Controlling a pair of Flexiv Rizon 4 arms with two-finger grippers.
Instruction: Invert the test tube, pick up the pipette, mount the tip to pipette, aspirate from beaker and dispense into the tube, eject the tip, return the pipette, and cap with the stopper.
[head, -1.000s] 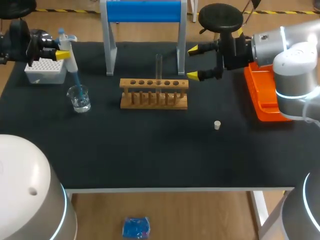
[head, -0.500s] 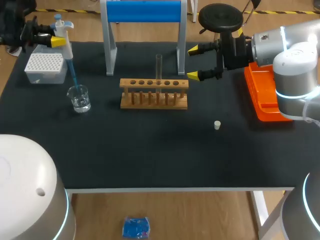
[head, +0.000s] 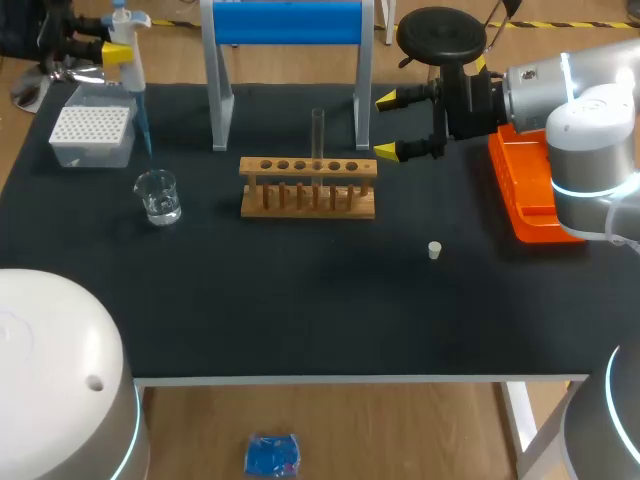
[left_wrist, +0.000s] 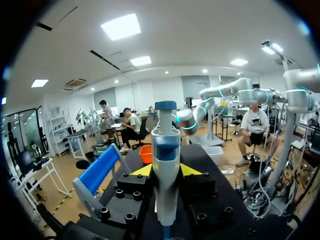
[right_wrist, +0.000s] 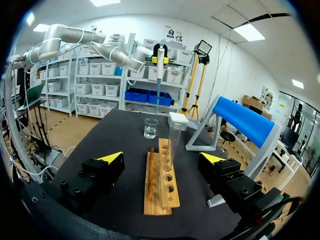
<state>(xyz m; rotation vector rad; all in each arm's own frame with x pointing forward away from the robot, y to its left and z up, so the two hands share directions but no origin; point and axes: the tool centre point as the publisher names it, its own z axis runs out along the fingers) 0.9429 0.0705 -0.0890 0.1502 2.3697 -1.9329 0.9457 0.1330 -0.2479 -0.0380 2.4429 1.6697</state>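
My left gripper (head: 113, 52) is shut on the white and blue pipette (head: 128, 62), high over the table's far left corner. Its blue tip (head: 143, 125) hangs beside the tip box (head: 92, 135), above and behind the glass beaker (head: 159, 196) of clear liquid. In the left wrist view the pipette (left_wrist: 166, 170) stands upright between the yellow fingertips (left_wrist: 142, 171). An empty test tube (head: 318, 132) stands upright in the wooden rack (head: 308, 188). My right gripper (head: 388, 125) is open just right of the rack, and the test tube (right_wrist: 174, 142) lies ahead of it. A small white stopper (head: 434, 250) lies on the mat.
A blue-topped stand (head: 288, 22) with grey legs rises behind the rack. An orange tray (head: 530, 195) lies at the right edge under my right arm. The black mat (head: 300, 300) covers the table.
My left arm has lifted the pipette up and back, taking its tip out of the beaker. The right arm has not moved.
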